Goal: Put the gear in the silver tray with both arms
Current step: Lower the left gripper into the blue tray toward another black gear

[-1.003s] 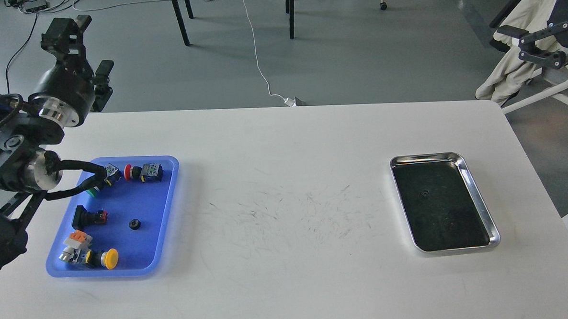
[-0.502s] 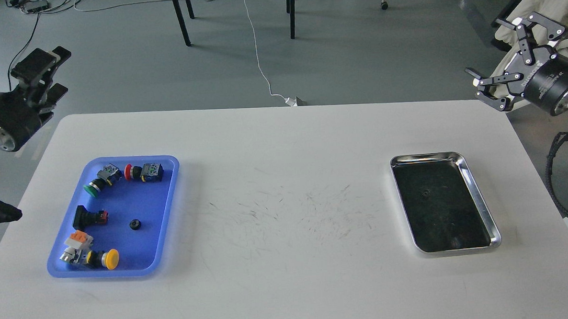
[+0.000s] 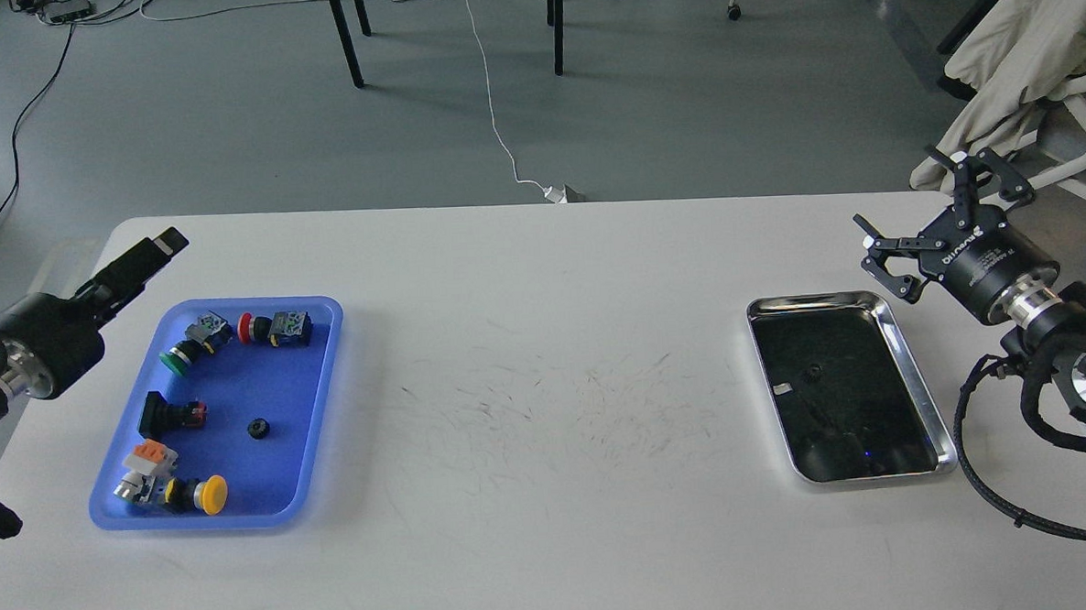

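Note:
The gear (image 3: 257,429) is small and black and lies in the blue tray (image 3: 235,378) at the left of the white table. The silver tray (image 3: 921,385) sits at the right, its dark bottom bare. My left gripper (image 3: 160,246) hovers just beyond the blue tray's far left corner. It is seen edge-on, so its fingers cannot be told apart. My right gripper (image 3: 900,193) is open and empty, hovering over the table's right edge beside the silver tray's far right corner.
The blue tray also holds several push-button switches: green (image 3: 177,359), red (image 3: 245,329), yellow (image 3: 210,494) and a black one (image 3: 156,415). Chair legs (image 3: 343,34) and a white cable (image 3: 494,124) are on the floor beyond the table. A draped cloth (image 3: 1008,46) is at the far right.
My left arm has swung down and in, from beyond the table's far edge toward the blue tray's far left corner. My right arm has come down and inward toward the silver tray.

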{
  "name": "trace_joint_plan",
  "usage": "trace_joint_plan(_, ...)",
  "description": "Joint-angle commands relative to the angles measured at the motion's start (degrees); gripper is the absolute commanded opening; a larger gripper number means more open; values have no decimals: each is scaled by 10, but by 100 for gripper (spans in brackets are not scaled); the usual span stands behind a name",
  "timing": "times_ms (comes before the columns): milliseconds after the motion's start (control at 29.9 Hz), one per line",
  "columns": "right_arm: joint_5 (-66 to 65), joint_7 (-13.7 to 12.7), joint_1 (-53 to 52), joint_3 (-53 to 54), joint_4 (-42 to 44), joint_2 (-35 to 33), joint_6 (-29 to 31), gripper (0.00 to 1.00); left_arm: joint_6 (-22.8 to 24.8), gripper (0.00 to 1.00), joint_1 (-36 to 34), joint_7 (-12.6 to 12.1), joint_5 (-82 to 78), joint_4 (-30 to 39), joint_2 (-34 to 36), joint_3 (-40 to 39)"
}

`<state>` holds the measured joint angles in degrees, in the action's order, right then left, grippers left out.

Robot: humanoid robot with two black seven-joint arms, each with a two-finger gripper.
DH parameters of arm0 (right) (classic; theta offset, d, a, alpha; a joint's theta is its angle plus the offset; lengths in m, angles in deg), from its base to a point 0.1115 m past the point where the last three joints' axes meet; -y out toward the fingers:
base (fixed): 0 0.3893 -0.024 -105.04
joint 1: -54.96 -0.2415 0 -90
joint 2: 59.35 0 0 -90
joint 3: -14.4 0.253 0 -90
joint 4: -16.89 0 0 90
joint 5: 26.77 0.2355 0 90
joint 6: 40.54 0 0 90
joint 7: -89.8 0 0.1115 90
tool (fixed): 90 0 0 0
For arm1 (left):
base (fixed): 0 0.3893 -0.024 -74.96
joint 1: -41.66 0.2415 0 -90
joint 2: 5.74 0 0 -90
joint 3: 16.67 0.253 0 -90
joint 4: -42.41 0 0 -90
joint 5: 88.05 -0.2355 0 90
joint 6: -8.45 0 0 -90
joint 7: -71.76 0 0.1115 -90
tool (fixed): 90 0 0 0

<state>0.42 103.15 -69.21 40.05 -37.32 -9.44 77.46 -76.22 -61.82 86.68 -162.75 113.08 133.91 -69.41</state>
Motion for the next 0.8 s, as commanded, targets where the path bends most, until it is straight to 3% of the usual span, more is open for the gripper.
trace_joint_plan(0,-2,-2,14,10,0,11,0,96,-50,98,12,26,-84,3,-3,35)
trace_joint_plan(167,-43,-10,7,-2,-8,19,0,97,-133,98,11,50,-155,3,4,143)
trace_joint_plan(468,-67,-21,6,4,-7,25,0,98,-246,97,14,72,-297,-13,4,221)
trace_joint_plan(769,-72,-20,6,4,-10,27,0,98,-275,95,15,72,-417,-40,-4,228)
